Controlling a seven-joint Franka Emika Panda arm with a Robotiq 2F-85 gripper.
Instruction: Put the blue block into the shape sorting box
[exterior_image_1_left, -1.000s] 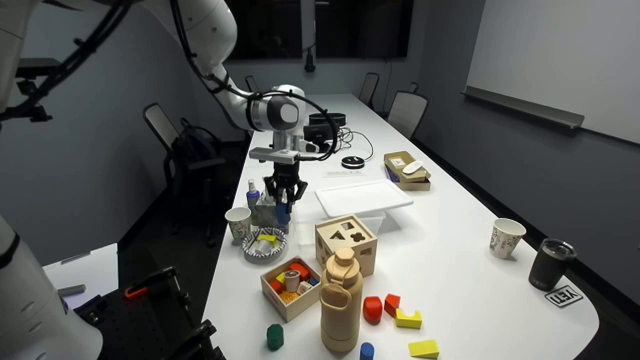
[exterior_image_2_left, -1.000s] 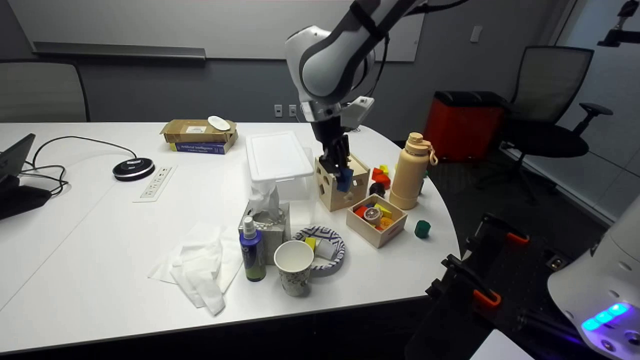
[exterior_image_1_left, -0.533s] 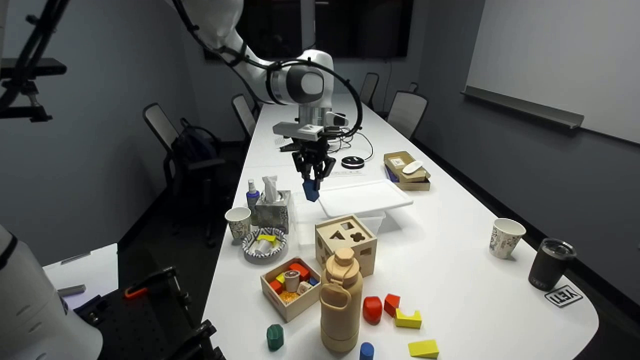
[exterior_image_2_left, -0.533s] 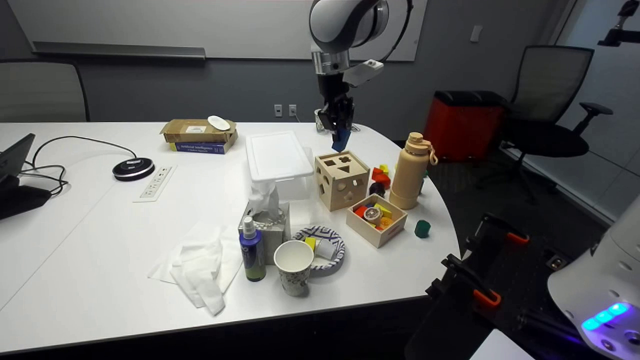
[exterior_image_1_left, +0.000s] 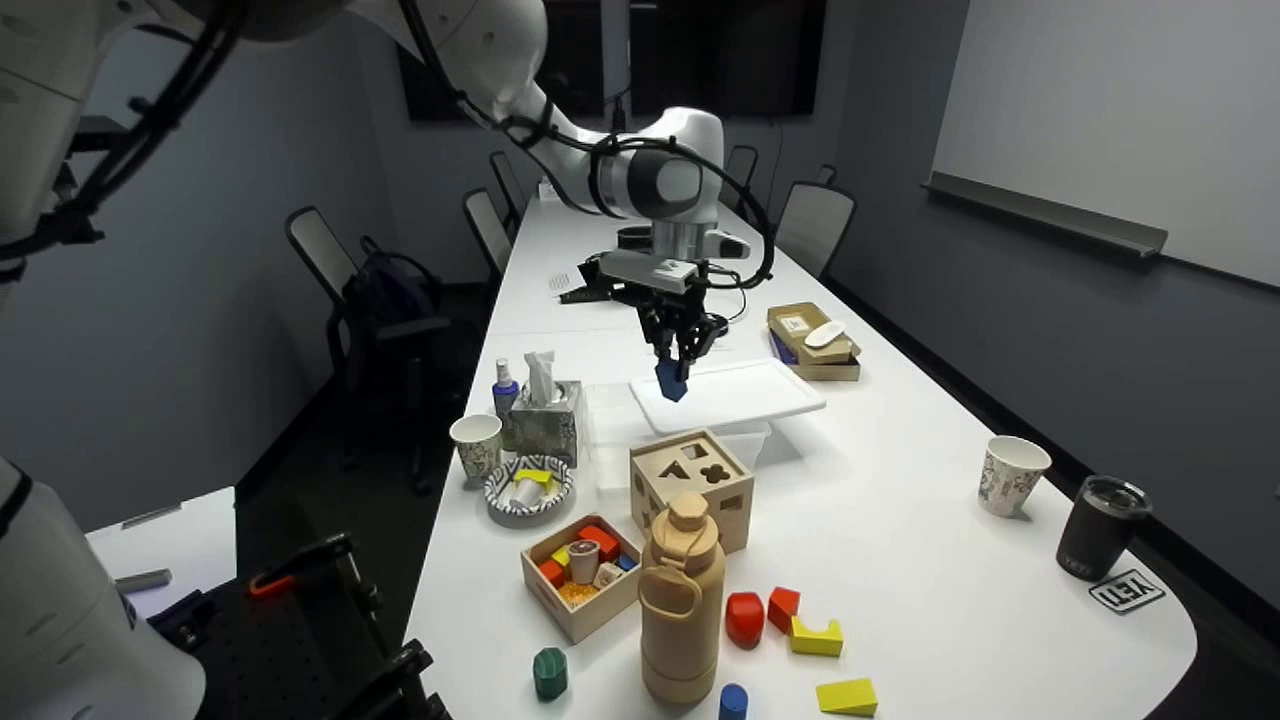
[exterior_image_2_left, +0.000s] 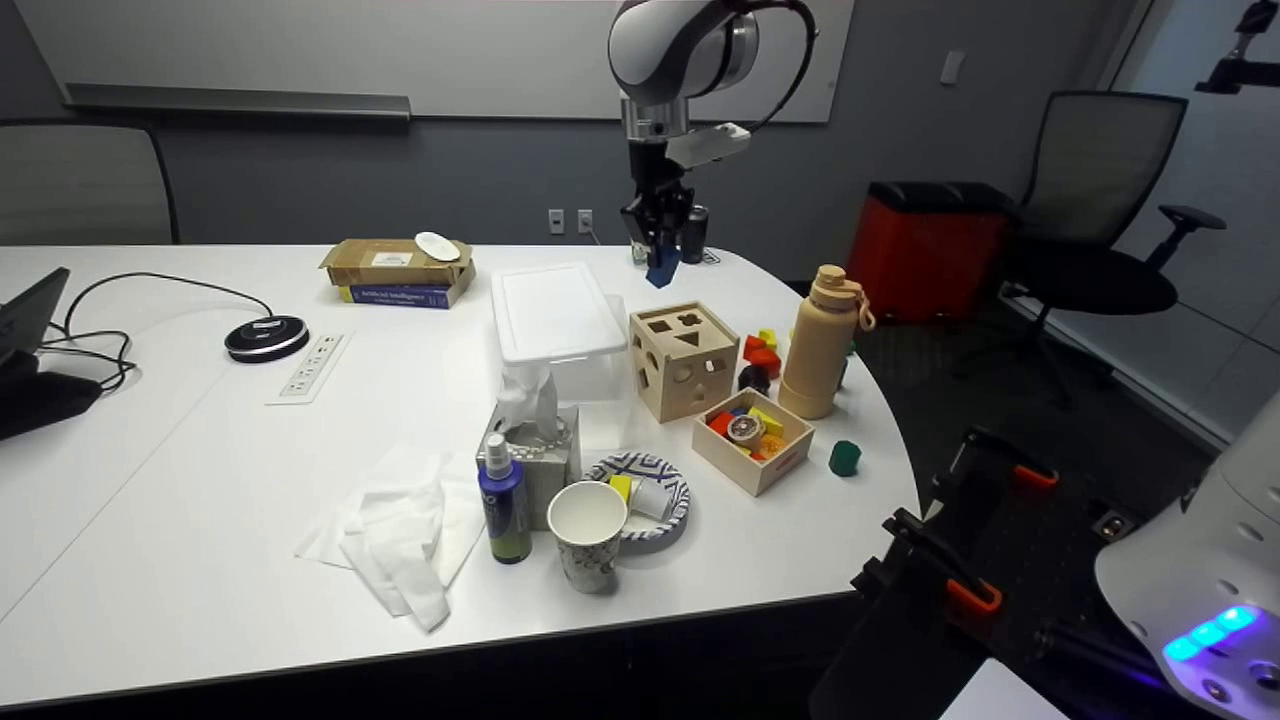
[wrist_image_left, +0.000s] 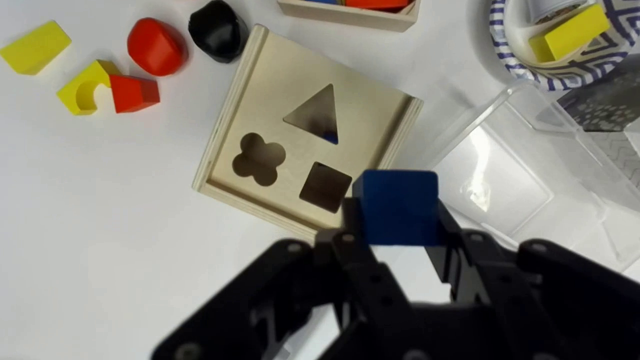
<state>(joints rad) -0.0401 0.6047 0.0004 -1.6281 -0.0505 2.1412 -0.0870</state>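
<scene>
The blue block (exterior_image_1_left: 671, 381) is dark blue and is held in the air; it also shows in an exterior view (exterior_image_2_left: 662, 267) and in the wrist view (wrist_image_left: 399, 207). My gripper (exterior_image_1_left: 676, 362) is shut on it, with one finger on each side. The shape sorting box (wrist_image_left: 295, 145) is a light wood cube with triangle, clover and square holes on top. It stands on the table in both exterior views (exterior_image_1_left: 693, 462) (exterior_image_2_left: 712, 348). In the wrist view the block appears just right of the square hole and covers part of the box's edge. The block is above box height.
A transparent bin (wrist_image_left: 565, 165) with a white lid (exterior_image_1_left: 735, 395) stands beside the box. A tan bottle (exterior_image_1_left: 683, 610) and a wooden tray of blocks (exterior_image_2_left: 745, 478) stand close to it. A tissue box (exterior_image_1_left: 545, 425), a patterned bowl (exterior_image_2_left: 645, 535) and several loose blocks are nearby.
My gripper has risen with the blue block from beside the tissue box and moved across toward the bin lid, away from the tissue box. The sorting box has not moved.
</scene>
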